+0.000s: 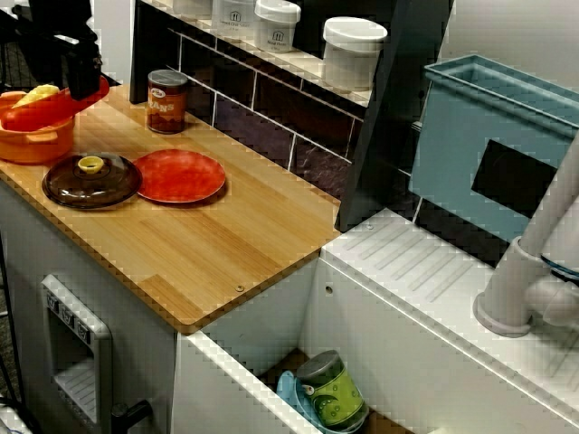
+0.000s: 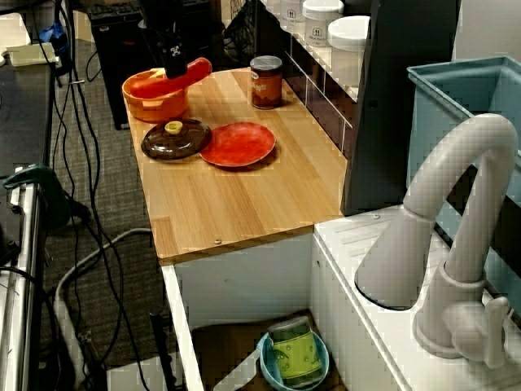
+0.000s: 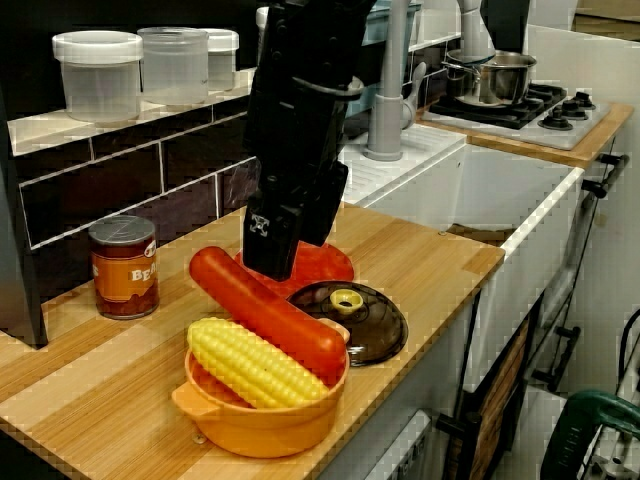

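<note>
Sausage (image 3: pixel 270 315) lies slantwise across the orange pot (image 3: pixel 268 425), beside the corn (image 3: pixel 250 362). The gripper (image 3: pixel 270 262) hangs at its middle, and I cannot tell whether it is clamped or open.

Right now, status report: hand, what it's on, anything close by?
Hand low over red sausage, jaws unclear. Sausage lies across orange pot beside corn. Brown lid and red plate close alongside.
</note>
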Robot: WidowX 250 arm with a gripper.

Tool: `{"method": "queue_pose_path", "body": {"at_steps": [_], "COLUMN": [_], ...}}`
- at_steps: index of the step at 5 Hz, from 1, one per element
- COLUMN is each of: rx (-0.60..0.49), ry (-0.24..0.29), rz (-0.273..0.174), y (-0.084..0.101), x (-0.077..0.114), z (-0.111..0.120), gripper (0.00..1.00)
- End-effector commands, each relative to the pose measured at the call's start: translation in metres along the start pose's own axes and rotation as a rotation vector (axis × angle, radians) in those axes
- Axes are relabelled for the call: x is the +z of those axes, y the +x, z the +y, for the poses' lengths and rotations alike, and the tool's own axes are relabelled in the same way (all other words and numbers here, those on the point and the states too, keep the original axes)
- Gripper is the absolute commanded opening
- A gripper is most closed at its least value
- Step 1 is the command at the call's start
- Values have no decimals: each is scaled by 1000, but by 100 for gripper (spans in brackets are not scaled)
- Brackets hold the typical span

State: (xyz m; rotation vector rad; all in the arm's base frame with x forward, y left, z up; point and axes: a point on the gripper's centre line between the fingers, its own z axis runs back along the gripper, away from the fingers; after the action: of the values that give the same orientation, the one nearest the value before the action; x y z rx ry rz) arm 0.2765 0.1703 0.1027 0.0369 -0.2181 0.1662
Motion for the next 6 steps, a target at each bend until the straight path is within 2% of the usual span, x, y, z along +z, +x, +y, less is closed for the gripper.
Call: {"method": "queue_pose_path", "body": {"at_steps": [1,5,6], "rx": [-91,-127,-120], "ry": [37,45,57], "rz": [-43,12,7], "y": [4,-13,-14], "x": [12,0,-5], "z": [-18,-28,-27], "gripper": [100,100,100]}}
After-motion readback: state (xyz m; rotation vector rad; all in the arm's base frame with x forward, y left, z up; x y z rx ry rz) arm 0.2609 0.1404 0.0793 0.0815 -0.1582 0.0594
